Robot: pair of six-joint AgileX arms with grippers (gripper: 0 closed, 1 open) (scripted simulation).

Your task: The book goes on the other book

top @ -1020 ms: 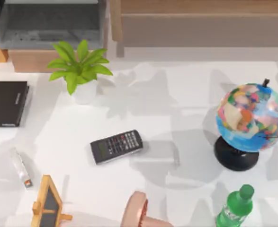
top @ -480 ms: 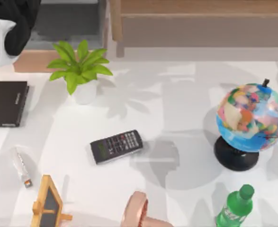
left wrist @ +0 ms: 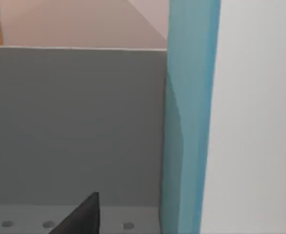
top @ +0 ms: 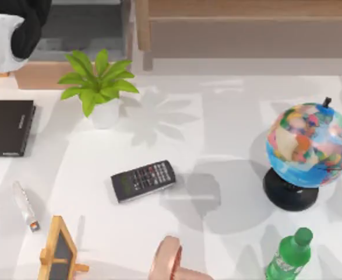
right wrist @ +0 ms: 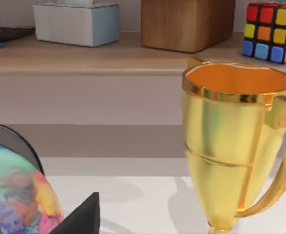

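The book (left wrist: 189,117) shows in the left wrist view as an upright teal-blue edge, close in front of my left gripper (left wrist: 82,217) and beside a grey compartment wall (left wrist: 74,122). From above, my left arm (top: 10,32) reaches over the grey compartment (top: 80,35) at the back left. The other book (top: 7,127), flat and black, lies at the table's left edge, in front of that arm. My right gripper (right wrist: 79,217) hangs near the globe (right wrist: 16,195), facing a gold trophy (right wrist: 230,141).
On the table stand a potted plant (top: 98,81), a calculator (top: 143,180), a globe (top: 309,146), a green bottle (top: 290,254), a small chalkboard easel (top: 60,251), a white marker-like stick (top: 26,206) and a pink object (top: 168,259). A wooden shelf (top: 246,26) runs along the back.
My left arm has come further into the top view at the back left, over the grey compartment. Nothing on the table has moved.
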